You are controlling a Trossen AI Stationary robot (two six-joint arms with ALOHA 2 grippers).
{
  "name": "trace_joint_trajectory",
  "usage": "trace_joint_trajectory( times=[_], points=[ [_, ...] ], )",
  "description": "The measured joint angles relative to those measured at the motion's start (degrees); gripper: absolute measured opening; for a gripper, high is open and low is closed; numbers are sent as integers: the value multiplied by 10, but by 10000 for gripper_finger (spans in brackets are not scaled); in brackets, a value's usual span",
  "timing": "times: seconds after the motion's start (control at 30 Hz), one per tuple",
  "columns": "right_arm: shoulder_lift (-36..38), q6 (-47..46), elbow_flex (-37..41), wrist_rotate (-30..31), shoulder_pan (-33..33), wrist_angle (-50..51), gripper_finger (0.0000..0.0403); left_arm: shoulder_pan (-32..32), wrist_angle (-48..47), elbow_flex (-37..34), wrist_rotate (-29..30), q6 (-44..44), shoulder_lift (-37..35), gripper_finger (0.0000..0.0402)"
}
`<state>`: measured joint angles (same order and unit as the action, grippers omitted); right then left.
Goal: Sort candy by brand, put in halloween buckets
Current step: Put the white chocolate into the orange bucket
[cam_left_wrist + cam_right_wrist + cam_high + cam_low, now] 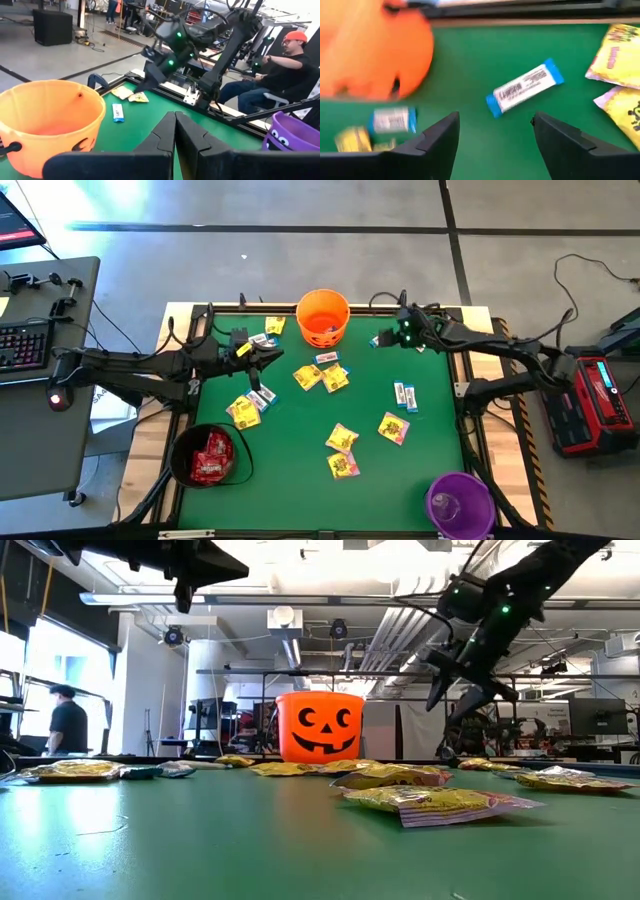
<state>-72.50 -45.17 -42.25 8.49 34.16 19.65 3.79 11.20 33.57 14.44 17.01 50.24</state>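
The orange bucket (322, 317) stands at the table's far edge, the black bucket (210, 455) at the near left with red candy (213, 457) inside, and the purple bucket (460, 505) at the near right. Yellow candy (335, 377) and white-and-blue candy (405, 395) lie scattered on the green table. My right gripper (495, 130) hangs open, slanting down, right of the orange bucket, above a white-and-blue packet (525, 87) that lies flat on the table. My left gripper (175, 120) is shut with nothing in it, level above the table left of the orange bucket.
More yellow packets (342, 450) lie near the table's middle, and others (245, 408) lie by the black bucket. A person (280, 65) sits beyond the table's right side. A desk with a keyboard (25, 345) stands left of the table.
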Motion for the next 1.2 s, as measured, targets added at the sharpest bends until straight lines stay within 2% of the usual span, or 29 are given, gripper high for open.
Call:
trace_joint_trajectory(
  times=[0.2, 0.4, 0.6, 0.73, 1.07, 1.2],
  points=[
    [-69, -130, -43, 44, 32, 14, 240, 0, 0, 0, 9, 2, 0, 0],
    [-150, -281, -51, -3, 50, 11, 240, 0, 7, 0, 30, -7, -4, 0],
    [-205, -402, -51, -6, 46, -56, 240, 0, 7, 0, 23, -11, -4, 0],
    [-223, -479, -51, 3, 39, -65, 240, -1, 7, 0, 23, -11, -4, 0],
    [-242, -588, -53, 28, 35, -58, 240, -1, 6, 0, 22, -12, -4, 0],
    [-242, -603, -53, 23, 44, -49, 225, -1, 2, 0, 22, -12, -4, 0]
  ],
)
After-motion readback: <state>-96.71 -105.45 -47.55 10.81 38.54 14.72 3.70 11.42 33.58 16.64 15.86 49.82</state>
